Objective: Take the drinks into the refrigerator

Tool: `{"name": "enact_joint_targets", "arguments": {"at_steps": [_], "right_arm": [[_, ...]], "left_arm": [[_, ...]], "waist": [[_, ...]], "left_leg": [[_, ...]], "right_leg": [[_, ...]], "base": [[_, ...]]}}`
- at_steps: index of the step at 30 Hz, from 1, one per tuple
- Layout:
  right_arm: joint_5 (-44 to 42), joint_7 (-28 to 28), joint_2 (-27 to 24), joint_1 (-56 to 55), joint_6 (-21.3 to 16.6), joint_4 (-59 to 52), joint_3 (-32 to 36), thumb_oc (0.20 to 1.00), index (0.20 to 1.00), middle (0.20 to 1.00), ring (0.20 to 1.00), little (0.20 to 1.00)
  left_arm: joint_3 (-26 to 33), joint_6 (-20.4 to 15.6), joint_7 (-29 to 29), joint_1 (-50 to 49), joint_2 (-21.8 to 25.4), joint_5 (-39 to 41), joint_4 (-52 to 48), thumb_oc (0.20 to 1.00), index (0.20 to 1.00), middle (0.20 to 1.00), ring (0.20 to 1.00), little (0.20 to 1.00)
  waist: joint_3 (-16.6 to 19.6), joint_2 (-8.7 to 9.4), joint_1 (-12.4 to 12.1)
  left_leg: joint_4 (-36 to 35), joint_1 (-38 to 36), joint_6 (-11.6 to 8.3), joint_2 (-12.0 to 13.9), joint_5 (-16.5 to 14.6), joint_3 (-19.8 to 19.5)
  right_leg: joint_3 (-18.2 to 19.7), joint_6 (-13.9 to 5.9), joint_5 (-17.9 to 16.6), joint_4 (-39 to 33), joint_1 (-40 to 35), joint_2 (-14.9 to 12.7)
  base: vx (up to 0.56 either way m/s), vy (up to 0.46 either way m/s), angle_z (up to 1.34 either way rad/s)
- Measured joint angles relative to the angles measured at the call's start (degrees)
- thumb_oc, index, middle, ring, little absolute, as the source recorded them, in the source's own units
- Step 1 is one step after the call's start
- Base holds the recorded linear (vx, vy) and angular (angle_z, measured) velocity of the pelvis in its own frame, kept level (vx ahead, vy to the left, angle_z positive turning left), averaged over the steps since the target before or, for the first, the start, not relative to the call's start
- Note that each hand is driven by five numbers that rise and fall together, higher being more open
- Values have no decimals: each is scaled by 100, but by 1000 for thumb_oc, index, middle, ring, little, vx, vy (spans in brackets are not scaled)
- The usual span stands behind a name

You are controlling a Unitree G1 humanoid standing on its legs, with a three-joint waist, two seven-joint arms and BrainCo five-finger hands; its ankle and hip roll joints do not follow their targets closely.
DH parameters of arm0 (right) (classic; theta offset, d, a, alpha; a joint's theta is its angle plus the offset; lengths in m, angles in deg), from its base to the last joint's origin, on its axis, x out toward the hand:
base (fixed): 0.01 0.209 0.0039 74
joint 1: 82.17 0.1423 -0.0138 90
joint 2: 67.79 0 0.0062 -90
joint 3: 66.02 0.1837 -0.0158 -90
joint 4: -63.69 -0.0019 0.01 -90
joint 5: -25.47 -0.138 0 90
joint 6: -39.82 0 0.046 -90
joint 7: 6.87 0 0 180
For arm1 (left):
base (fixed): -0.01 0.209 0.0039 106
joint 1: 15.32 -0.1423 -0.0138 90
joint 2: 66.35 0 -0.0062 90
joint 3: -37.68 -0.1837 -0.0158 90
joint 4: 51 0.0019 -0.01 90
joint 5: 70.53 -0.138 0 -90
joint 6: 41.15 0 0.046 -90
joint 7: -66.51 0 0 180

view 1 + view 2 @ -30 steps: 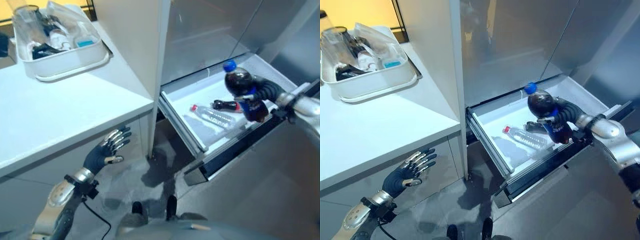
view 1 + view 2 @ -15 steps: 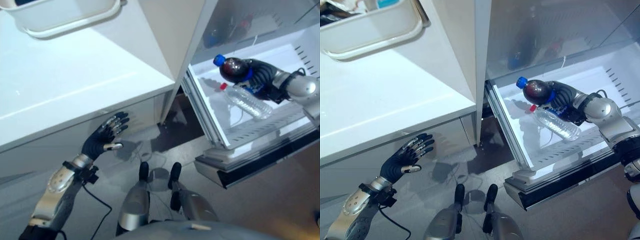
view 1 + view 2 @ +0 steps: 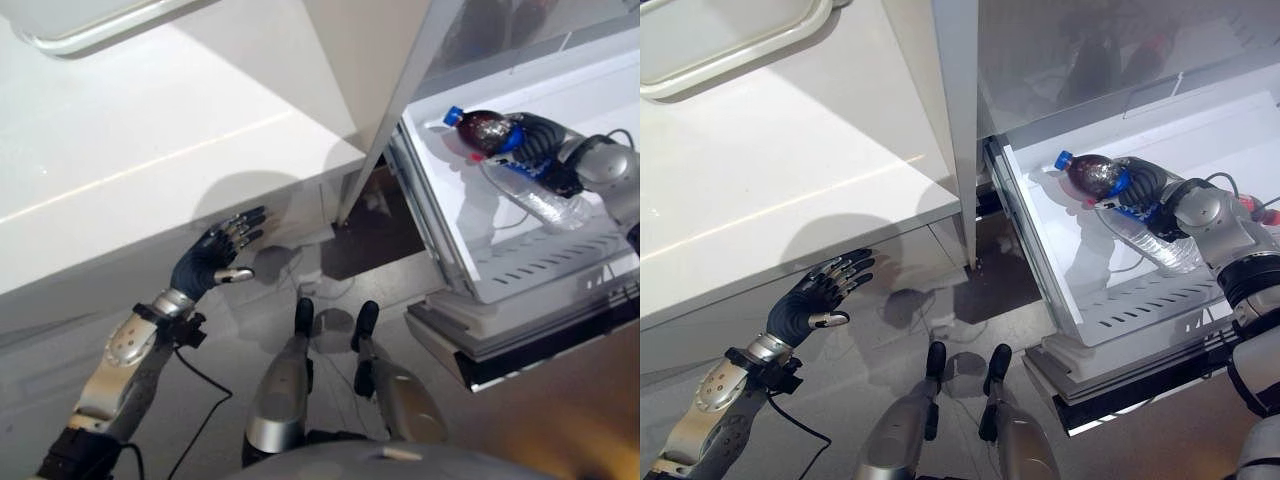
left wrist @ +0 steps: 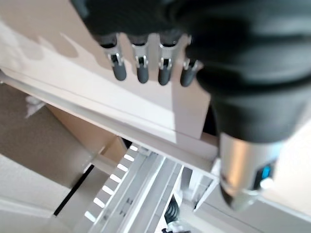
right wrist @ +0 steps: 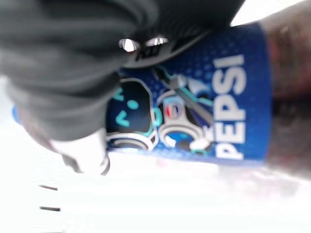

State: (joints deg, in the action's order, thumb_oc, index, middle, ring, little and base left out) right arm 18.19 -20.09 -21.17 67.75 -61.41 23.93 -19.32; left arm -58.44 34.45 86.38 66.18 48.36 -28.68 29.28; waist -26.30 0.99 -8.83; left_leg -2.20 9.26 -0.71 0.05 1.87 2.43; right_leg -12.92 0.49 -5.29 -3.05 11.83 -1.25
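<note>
The right hand [image 3: 1150, 188] has its fingers curled round a dark cola bottle with a blue cap and blue label [image 3: 1098, 176], holding it on its side, low inside the pulled-out white refrigerator drawer [image 3: 1120, 310]. The bottle's cap points toward the drawer's back left corner. Just beside it, nearer the drawer's front, lies a clear plastic water bottle with a red cap [image 3: 1155, 243]; the two look to be touching or nearly so, though the hand hides the exact contact. In the right wrist view the blue label [image 5: 194, 111] sits close against the dark cover, confirming the grasp.

The left hand [image 3: 212, 260] hangs idle with fingers straight and spread, in front of the white counter's [image 3: 150, 150] lower face.

The step in hand seems to be laying the cola down in the drawer. The next move calls for settling it on the drawer floor (without rolling it onto the water bottle), releasing, and lifting the hand out.
</note>
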Motion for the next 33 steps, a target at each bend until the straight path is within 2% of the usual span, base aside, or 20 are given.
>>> {"name": "enact_joint_targets", "arguments": {"at_steps": [4, 12, 16, 18, 33], "right_arm": [[545, -23, -151, 190, -20, 17, -253, 200, 200, 200, 200, 200], [1165, -134, -227, 90, -45, -211, -251, 200, 200, 200, 200, 200], [1284, -152, -189, -142, -37, -387, -84, 200, 200, 200, 200, 200], [1286, -188, -63, -289, -35, -379, 207, 200, 200, 200, 200, 200], [1446, -199, 228, -387, 17, -316, 438, 200, 200, 200, 200, 200]], "left_arm": [[0, -18, -13, 13, 84, 0, -8, 1000, 1000, 1000, 1000, 1000], [-78, -48, -37, -6, 89, -6, -7, 1000, 1000, 1000, 1000, 1000], [-175, -52, -95, -4, 84, -50, -8, 1000, 1000, 1000, 1000, 1000], [-174, -59, -122, -6, 83, -51, -10, 1000, 1000, 1000, 1000, 1000], [-167, -63, -183, -10, 16, -55, -42, 1000, 1000, 1000, 1000, 1000]], "waist": [[-68, -107, -3], [-82, -132, -17], [-86, -140, -13], [-86, -142, -9], [-85, -175, 3]], "left_leg": [[16, 52, 3, -28, 83, -104], [27, 249, -8, -63, 250, -248], [29, 247, -23, -60, 292, -266], [28, 267, -26, -62, 325, -280], [84, 348, -66, -38, 377, -284]], "right_leg": [[-75, -2, 28, 117, 57, -46], [-198, 6, 135, 434, 326, -130], [-223, -15, 182, 534, 363, -148], [-240, 6, 228, 663, 430, -169], [-240, 64, 280, 935, 613, -186]], "base": [[-35, -34, 11], [-22, -32, 11], [-14, -29, 2], [-16, -13, 3], [-2, -1, 0]]}}
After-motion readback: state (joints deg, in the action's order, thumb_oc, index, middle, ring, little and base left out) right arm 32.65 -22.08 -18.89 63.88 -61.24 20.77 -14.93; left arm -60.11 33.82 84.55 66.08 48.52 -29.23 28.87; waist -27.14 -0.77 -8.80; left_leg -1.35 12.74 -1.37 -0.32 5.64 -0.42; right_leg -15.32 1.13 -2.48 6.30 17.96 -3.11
